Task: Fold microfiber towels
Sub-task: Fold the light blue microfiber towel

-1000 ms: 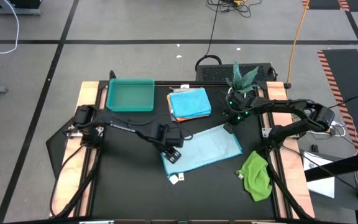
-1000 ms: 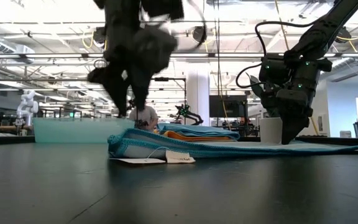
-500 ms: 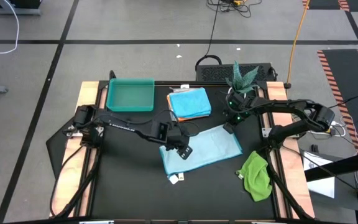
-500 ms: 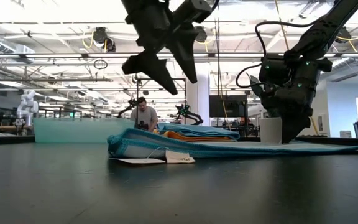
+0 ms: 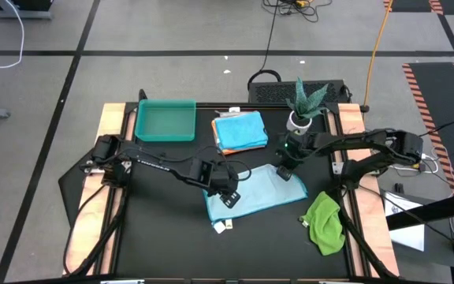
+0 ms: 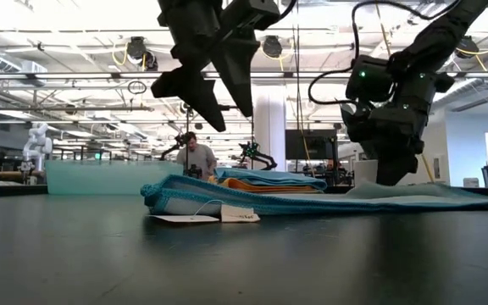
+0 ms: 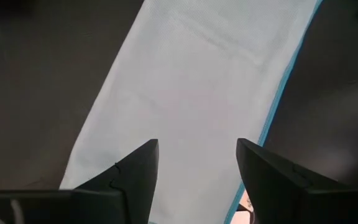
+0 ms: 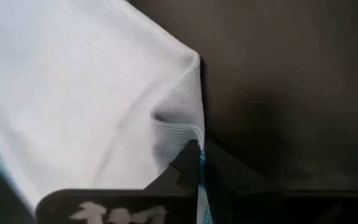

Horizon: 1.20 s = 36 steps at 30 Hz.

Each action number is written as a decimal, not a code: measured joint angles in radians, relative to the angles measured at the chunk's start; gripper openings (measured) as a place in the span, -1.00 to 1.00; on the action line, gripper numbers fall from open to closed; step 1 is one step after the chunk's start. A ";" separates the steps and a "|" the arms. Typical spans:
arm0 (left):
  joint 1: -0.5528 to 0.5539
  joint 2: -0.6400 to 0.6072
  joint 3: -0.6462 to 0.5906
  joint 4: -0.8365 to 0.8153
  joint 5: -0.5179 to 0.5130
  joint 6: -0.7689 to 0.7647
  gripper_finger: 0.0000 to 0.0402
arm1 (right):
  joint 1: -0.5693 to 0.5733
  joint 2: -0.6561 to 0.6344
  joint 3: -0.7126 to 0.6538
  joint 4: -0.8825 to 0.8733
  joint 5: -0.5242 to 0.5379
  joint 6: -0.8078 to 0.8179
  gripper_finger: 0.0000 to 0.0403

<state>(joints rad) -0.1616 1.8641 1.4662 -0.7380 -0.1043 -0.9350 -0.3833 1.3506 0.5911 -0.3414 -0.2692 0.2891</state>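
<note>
Two end effectors work over one pale blue towel (image 5: 252,192), which lies flat in the middle of the counter (image 5: 156,244) as a long strip, its long axis running from the near-left up toward the far-right. The right end effector (image 5: 284,171) is pinched shut on the strip's far-right corner; the right wrist view shows the fabric (image 8: 92,81) bunched into a small ridge where the closed fingers bite its blue-stitched edge. The left end effector (image 5: 228,195) hangs above the opposite, near-left part of the same strip with its fingers (image 7: 135,171) spread and nothing between them, the cloth (image 7: 197,93) lying directly below in the left wrist view.

The fold appears to turn on this: the gripped corner sits at one end of the long axis and the free end, with its white tag (image 5: 224,227) poking out toward the counter's near edge, lies down-axis toward the left arm. Carrying the held corner along that axis toward the tag end would probably halve the strip; the right arm holds the cloth, while the left is nearer the landing spot and could pin or catch it.

Elsewhere, a folded stack with a bright blue towel (image 5: 240,129) on top rests near the far edge beside a teal tray (image 5: 165,121), and a crumpled green towel (image 5: 325,222) sits toward the near-right corner.
</note>
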 joint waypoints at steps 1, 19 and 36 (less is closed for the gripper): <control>0.000 0.000 0.000 0.000 -0.001 0.006 0.09 | 0.012 -0.001 0.000 -0.008 0.041 -0.008 -0.97; 0.195 0.000 0.000 0.053 0.188 0.396 0.09 | -0.108 -0.302 0.008 -0.361 0.196 -0.010 -0.52; 0.348 0.000 0.281 -0.089 0.162 0.823 0.09 | 0.237 -0.565 0.058 -0.662 -0.021 0.682 -0.52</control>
<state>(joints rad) 0.1866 1.8637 1.7473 -0.8274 0.0581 -0.1125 -0.1460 0.7856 0.6491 -1.0033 -0.2903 0.9712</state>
